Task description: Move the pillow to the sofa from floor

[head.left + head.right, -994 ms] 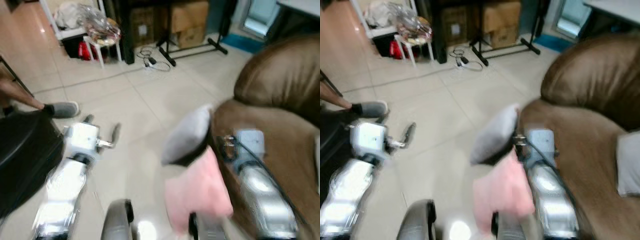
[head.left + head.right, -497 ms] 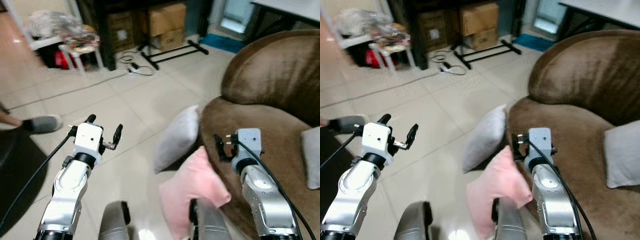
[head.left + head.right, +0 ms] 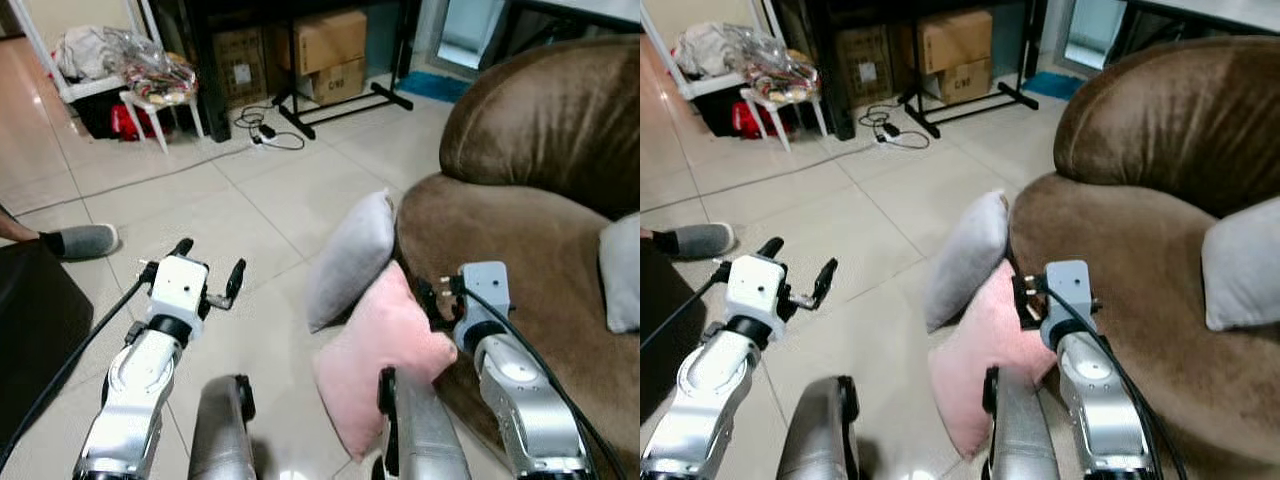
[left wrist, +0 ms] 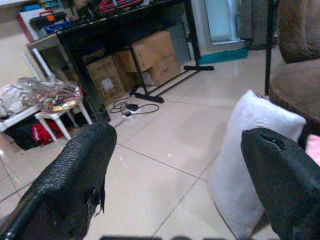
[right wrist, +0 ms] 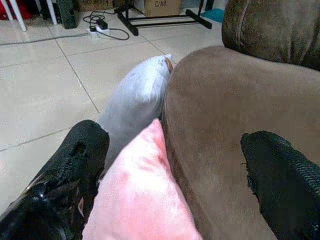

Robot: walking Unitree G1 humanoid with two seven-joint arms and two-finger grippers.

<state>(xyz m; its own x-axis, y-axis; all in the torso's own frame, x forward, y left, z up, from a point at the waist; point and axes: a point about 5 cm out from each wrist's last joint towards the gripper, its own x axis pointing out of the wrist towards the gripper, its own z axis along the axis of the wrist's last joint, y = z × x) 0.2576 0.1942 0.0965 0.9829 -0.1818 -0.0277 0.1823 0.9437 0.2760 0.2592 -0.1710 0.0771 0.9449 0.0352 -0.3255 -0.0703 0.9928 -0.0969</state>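
Pink pillow (image 3: 378,352) on floor, leaning against sofa (image 3: 540,250).

The blur of a second ago has cleared as the head camera swings toward 3 o'clock, bringing more of the brown sofa (image 3: 540,230) and its grey cushion (image 3: 622,272) into view; the right gripper (image 3: 440,298) has edged closer to the pink pillow (image 3: 385,355).

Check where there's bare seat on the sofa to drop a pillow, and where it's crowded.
Free: the brown sofa seat between its front edge and the grey pillow already lying at its right. Also bare floor tiles between the left gripper and the cables. Crowded: the sofa's front, where the grey floor pillow and pink pillow lean, with the right gripper just above.
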